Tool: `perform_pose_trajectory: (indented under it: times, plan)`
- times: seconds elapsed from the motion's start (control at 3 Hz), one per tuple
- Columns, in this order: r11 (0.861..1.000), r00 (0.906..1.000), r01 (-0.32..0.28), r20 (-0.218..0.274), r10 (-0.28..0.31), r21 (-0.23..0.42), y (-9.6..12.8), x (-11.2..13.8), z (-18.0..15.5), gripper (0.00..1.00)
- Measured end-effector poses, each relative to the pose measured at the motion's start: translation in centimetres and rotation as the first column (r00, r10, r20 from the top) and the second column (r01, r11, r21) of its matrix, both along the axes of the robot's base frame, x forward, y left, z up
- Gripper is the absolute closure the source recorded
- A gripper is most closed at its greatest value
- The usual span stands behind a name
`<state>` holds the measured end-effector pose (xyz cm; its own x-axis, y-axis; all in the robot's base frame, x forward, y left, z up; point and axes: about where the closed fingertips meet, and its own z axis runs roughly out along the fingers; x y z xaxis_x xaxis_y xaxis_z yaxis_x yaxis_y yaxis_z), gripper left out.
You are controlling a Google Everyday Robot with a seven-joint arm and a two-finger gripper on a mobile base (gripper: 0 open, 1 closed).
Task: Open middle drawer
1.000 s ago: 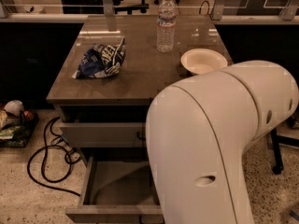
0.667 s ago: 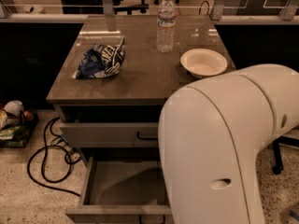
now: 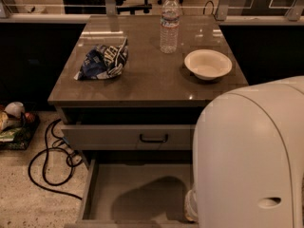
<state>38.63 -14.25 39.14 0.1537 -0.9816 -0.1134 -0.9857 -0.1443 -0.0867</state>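
Observation:
The middle drawer [image 3: 137,194] stands pulled out below the cabinet top, and its wide grey tray shows with nothing in it that I can see. Its front lies at the bottom edge of the camera view and its handle is out of view. Above it is the taller top drawer front [image 3: 104,137] with its black bar handle [image 3: 153,138], standing slightly out from the cabinet. My arm's white housing [image 3: 251,160] fills the lower right and covers the right part of both drawers. My gripper is partly in view at the lower left edge of the housing.
On the brown cabinet top [image 3: 152,80] lie a blue chip bag [image 3: 102,61], a water bottle [image 3: 169,23] and a white bowl [image 3: 208,63]. A black cable [image 3: 47,165] loops on the floor at the left, next to a basket of items [image 3: 14,122].
The white arm housing has shifted right and lower in the view, uncovering the top drawer's handle and more of the open tray. The middle drawer has slid further out; the top drawer has not visibly moved.

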Motion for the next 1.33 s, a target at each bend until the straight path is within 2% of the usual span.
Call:
perform_pose_trajectory:
  times: [1.0,1.33]
  plan:
    - [0.997,0.9990,0.023,-0.040,-0.020,0.073,0.6,-5.6,-0.5,1.00]
    - [0.993,0.9990,0.020,-0.043,-0.015,0.116,2.2,-7.0,-0.4,0.84]
